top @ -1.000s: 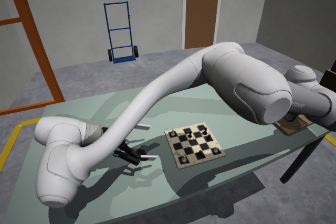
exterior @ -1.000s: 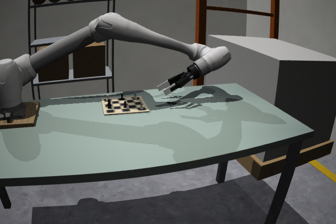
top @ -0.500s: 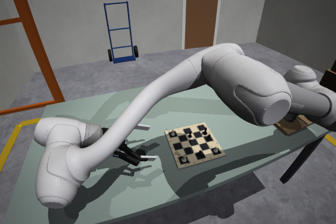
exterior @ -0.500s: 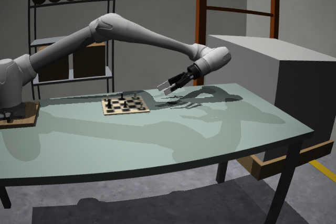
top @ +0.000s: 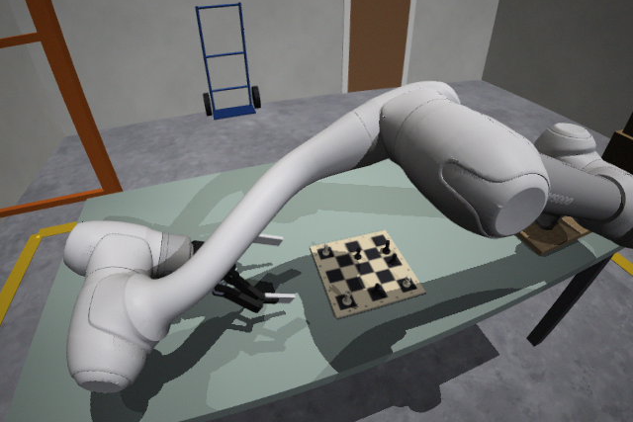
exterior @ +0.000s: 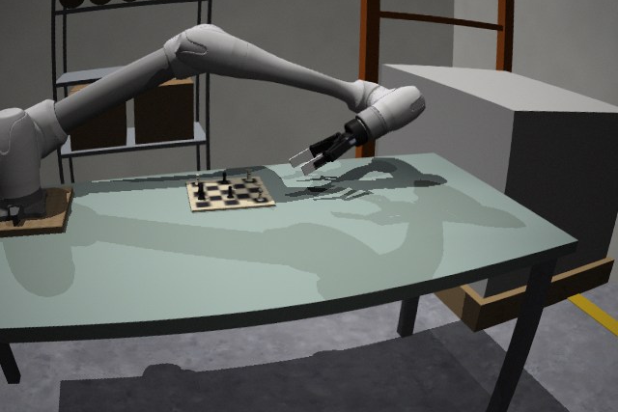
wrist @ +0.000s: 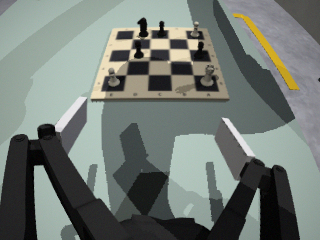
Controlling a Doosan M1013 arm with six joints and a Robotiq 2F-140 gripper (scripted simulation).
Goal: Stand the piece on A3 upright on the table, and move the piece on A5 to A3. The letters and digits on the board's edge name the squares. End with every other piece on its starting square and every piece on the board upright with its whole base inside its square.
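Note:
A small chessboard [top: 367, 273] lies on the pale green table and also shows in the wrist view [wrist: 160, 63] and in the exterior view [exterior: 230, 194]. Several black and white pieces stand on it, among them a black piece [wrist: 142, 27], a white piece [wrist: 210, 76] and a white piece [wrist: 114, 82]. One dark piece [wrist: 200, 54] sits low and may be lying down; I cannot tell. The edge letters are too small to read. My gripper [top: 281, 268] [wrist: 154, 119] is open and empty. It hovers above the table beside the board, pointing towards it.
The arm's base stands on a wooden plate [exterior: 32, 218] at the table end beyond the board. The arm's long link [top: 265, 212] crosses above the table. A large grey box [exterior: 528, 158] stands beside the table.

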